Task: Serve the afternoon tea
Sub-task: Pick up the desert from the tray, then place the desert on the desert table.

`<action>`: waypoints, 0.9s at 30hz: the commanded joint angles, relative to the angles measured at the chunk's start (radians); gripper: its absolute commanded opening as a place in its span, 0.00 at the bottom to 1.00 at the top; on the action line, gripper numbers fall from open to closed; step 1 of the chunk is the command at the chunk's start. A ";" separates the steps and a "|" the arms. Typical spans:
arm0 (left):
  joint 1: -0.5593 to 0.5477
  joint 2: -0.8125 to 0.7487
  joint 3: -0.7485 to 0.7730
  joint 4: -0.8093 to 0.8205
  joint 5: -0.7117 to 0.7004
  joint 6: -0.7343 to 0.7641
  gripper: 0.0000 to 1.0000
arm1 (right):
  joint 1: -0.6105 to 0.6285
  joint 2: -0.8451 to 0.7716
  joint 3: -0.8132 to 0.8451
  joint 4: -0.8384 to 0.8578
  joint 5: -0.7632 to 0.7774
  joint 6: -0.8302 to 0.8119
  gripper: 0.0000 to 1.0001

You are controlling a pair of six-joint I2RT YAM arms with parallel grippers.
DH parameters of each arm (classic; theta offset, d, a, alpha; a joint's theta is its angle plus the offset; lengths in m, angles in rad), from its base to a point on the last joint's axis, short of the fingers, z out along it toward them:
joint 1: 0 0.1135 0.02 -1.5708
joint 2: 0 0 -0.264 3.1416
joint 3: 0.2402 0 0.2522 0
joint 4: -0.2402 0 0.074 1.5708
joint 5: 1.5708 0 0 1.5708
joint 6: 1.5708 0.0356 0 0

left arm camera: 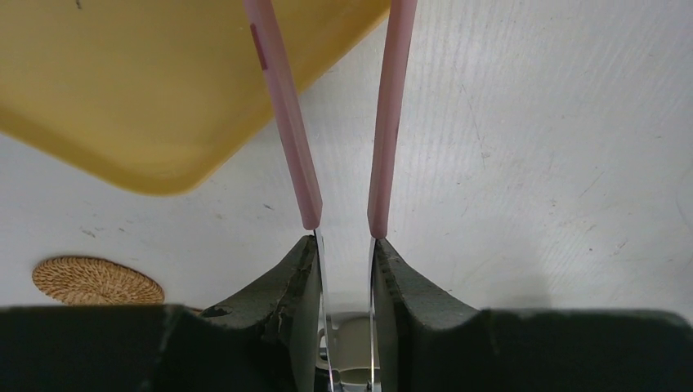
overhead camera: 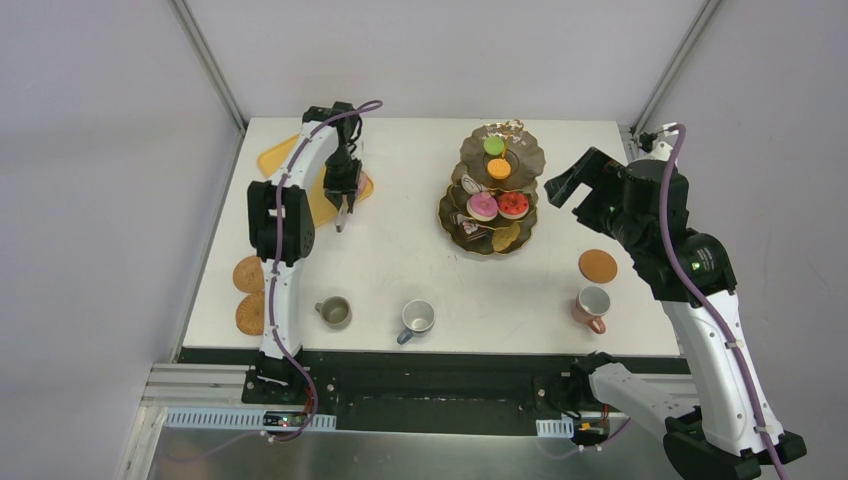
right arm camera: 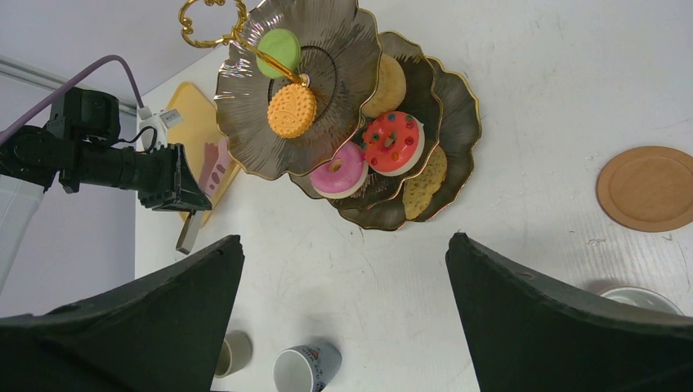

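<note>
The dark gold-rimmed three-tier stand [overhead camera: 478, 243] stands at the back centre and shows in the right wrist view [right arm camera: 343, 33]. It carries a green macaron [overhead camera: 494, 146], an orange macaron [overhead camera: 498, 168], a pink doughnut [overhead camera: 482, 206] and a red doughnut [overhead camera: 513, 204]. My left gripper [overhead camera: 343, 198] is shut on the pink-handled tongs [left arm camera: 286, 122], held above the table by the tray's corner. My right gripper [overhead camera: 568, 186] is open and empty, hovering right of the stand. The olive mug [overhead camera: 334, 312], grey-blue mug [overhead camera: 417, 318] and pink mug [overhead camera: 592, 304] stand along the front edge.
The yellow-orange tray [overhead camera: 280, 155] lies at the back left, partly under the left arm. One brown coaster [overhead camera: 598, 265] lies behind the pink mug. Two woven coasters [overhead camera: 248, 274] [overhead camera: 250, 313] lie at the table's left edge.
</note>
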State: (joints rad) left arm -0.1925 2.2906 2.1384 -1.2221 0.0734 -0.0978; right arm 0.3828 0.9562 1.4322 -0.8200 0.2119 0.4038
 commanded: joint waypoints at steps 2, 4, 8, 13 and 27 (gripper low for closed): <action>0.002 -0.065 0.056 -0.047 -0.065 -0.017 0.06 | -0.003 -0.002 0.027 0.020 0.001 -0.001 0.99; 0.002 -0.084 0.057 -0.045 -0.086 -0.021 0.05 | -0.002 -0.004 0.028 0.022 -0.001 -0.002 0.99; 0.002 -0.119 0.063 -0.045 -0.134 -0.040 0.03 | -0.004 -0.008 0.029 0.024 0.001 -0.005 0.99; 0.002 -0.208 0.052 -0.032 -0.205 -0.064 0.03 | -0.003 -0.017 0.027 0.032 0.001 -0.007 0.99; -0.326 -0.618 0.007 0.124 -0.162 -0.167 0.04 | -0.002 -0.098 0.001 0.089 0.010 -0.018 0.99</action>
State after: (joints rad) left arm -0.3466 1.8076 2.1685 -1.1858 -0.0891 -0.1989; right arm 0.3828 0.8909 1.4315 -0.7887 0.2123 0.4015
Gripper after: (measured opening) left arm 0.241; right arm 0.990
